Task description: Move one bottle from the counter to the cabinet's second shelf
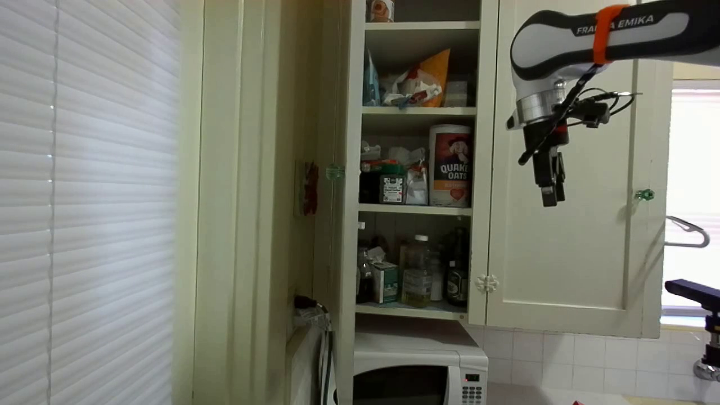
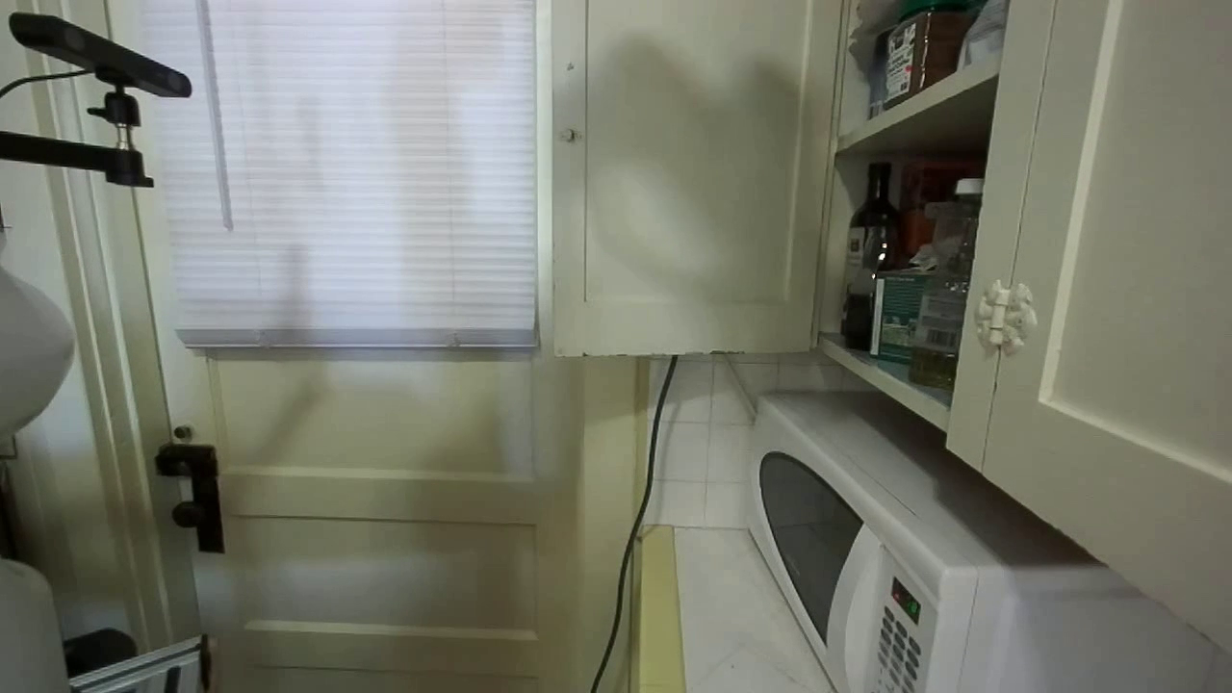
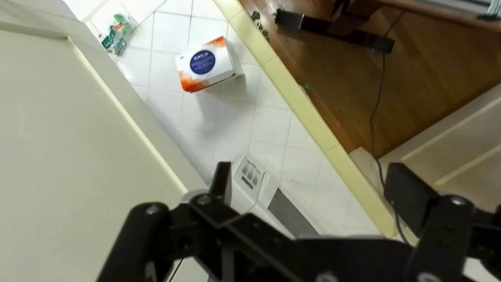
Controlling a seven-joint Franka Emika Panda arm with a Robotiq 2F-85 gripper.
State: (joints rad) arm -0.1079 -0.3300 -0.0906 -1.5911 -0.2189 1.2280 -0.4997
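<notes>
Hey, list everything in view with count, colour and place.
Cabinet: one, cream, above the microwave
Microwave: one, white, on the counter
Counter: one, whitish, below the cabinet
Box: one, white and orange, counter
Packet: one, green, counter
Bottles: at least three, clear and dark, lowest shelf
Oats tub: one, white and red, next shelf up
Other groceries: several, multicoloured, cabinet shelves
Blind: one, white, on the door
Gripper: one, black, open, by the cabinet
Arm: one, white and black, above gripper

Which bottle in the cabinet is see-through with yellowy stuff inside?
The clear, white-capped bottle, right of the green box in an exterior view. Yellowish liquid shows through; the left-hand bottle and the far-right bottle look dark.
</notes>
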